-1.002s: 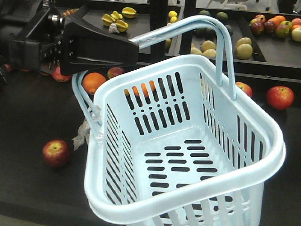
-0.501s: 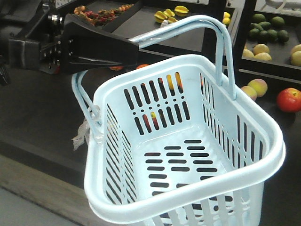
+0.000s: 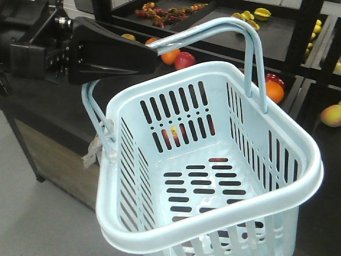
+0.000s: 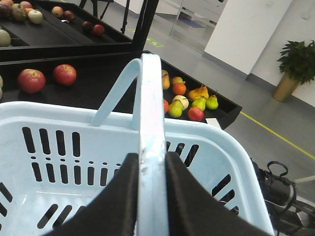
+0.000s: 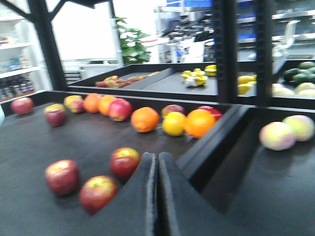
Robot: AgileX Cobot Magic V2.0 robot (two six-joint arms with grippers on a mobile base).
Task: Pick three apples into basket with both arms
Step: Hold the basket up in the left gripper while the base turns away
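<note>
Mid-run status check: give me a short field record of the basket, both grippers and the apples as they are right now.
Basket: pale blue slotted plastic basket, hanging by one hoop handle, no fruit inside
Left arm: black left gripper shut on that handle
Right arm: black right gripper closed, holding nothing
Apples: three dark red apples on the black table top, just ahead of the right gripper
Progress: none loaded yet
</note>
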